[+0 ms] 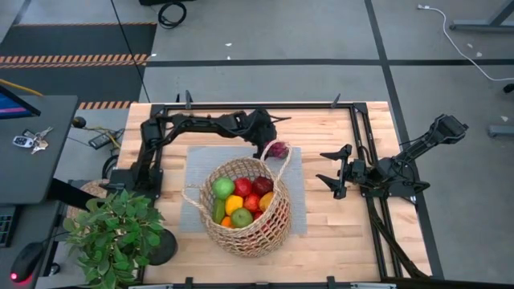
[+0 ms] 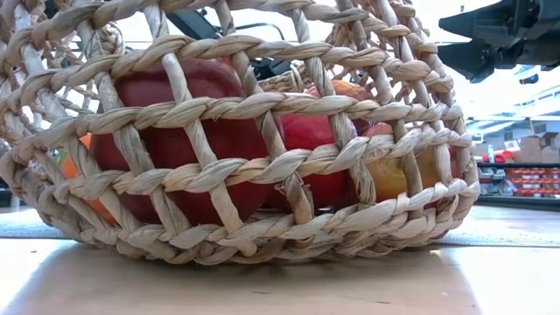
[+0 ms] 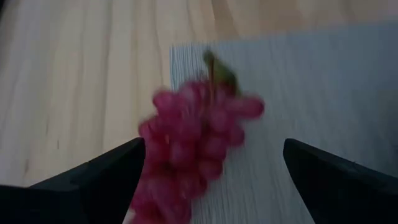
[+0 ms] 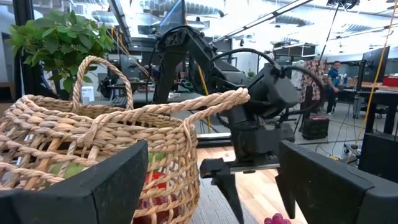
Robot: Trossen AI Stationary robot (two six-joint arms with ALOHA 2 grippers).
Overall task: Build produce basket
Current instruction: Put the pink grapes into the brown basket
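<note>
The tan wicker basket (image 1: 241,205) stands on a grey mat (image 1: 295,210) at mid-table, holding red, green, yellow and orange produce (image 1: 241,201). Red pieces show through its weave in the low view (image 2: 201,131). A purple grape bunch (image 1: 278,149) lies on the mat just past the basket's far rim. My left gripper (image 1: 270,136) is open above the grapes (image 3: 193,155), one finger on either side (image 3: 106,180). It also shows in the right wrist view (image 4: 252,180), fingers pointing down. My right gripper (image 1: 331,172) is open and empty to the basket's right (image 4: 214,193).
A potted green plant (image 1: 112,229) stands at the table's near left corner. A black frame rail (image 1: 361,136) runs along the table's far and right sides. Bare wood (image 1: 337,241) lies to the basket's near right. The basket's loop handle (image 4: 102,78) rises above its rim.
</note>
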